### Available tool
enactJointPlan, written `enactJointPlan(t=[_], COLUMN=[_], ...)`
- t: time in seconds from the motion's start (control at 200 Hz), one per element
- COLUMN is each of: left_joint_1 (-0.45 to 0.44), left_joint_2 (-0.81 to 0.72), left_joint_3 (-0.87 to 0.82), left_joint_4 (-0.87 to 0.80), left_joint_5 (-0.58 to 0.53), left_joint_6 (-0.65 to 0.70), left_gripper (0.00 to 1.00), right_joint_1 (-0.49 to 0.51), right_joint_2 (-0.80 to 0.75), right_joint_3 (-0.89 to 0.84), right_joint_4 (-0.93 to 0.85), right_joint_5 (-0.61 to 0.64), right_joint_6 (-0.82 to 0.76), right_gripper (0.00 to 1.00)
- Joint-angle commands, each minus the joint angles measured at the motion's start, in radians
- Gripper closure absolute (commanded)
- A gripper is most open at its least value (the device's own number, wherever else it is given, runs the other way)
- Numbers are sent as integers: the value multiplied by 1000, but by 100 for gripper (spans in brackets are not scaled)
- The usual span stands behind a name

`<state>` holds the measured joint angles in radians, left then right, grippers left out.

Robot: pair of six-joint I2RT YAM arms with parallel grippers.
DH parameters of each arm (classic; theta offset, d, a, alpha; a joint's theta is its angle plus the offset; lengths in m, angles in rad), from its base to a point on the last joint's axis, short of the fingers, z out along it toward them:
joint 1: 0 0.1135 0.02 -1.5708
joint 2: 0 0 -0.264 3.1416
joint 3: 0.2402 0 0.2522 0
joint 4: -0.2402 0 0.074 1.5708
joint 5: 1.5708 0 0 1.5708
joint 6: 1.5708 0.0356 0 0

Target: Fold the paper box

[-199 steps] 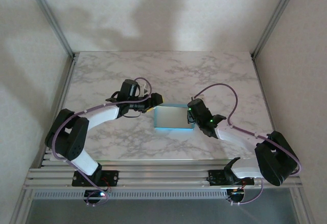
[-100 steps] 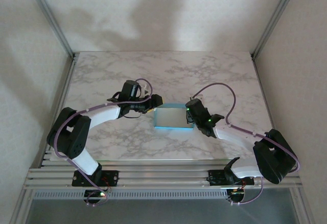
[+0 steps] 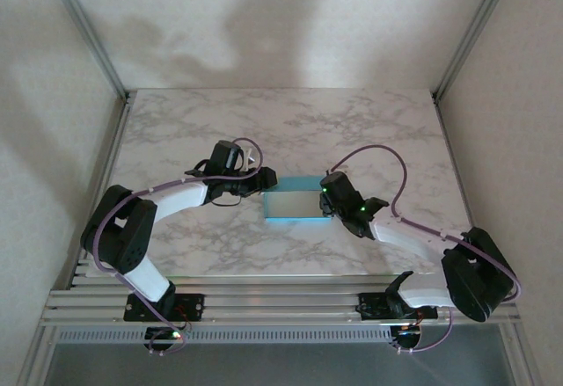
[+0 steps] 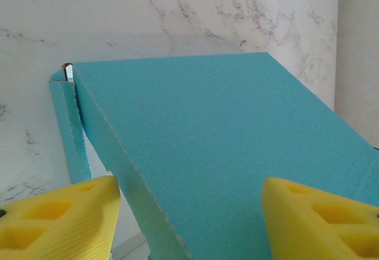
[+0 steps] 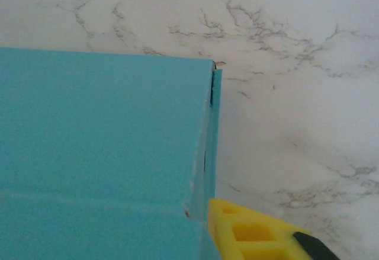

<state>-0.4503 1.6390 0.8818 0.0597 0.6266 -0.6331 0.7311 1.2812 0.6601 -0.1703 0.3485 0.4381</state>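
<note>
1. Paper box [image 3: 299, 205] — shallow, turquoise outside — lies at the centre of the marble table [image 3: 378, 131], top view.
2. Left gripper [image 3: 262, 184] at its left end: yellow fingers [image 4: 62, 212] spread wide, turquoise wall between them.
3. Right gripper [image 3: 332, 203] at its right end: one yellow finger [image 5: 251, 233] beside the box corner, lower right; jaws slightly open.

We find no lettering, label, brand mark, number or sign to read. The turquoise thin-card paper box [image 3: 297, 204] shows plain faces, and the white marbled surface [image 3: 378, 122] carries only grey veining.
</note>
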Motion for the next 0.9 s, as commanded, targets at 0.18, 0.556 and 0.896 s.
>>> enactJointPlan(t=[0.18,0.556,0.896], left_joint_1=[-7,-4,11], left_joint_2=[-4,-67,-157], left_joint_3=[5,31,69], left_joint_4=[-25,-101,-211], left_joint_5=[-44,-75,-87], left_joint_6=[20,47,74], left_gripper=[36,27,22], right_joint_1=[8,7,-134], right_joint_2=[-110,-330,-301], right_joint_3=[-31,-34,197], right_joint_4=[-126,-252,-347], right_joint_5=[-159,-287,-424], right_joint_6=[45,109,143], right_gripper=[51,42,42])
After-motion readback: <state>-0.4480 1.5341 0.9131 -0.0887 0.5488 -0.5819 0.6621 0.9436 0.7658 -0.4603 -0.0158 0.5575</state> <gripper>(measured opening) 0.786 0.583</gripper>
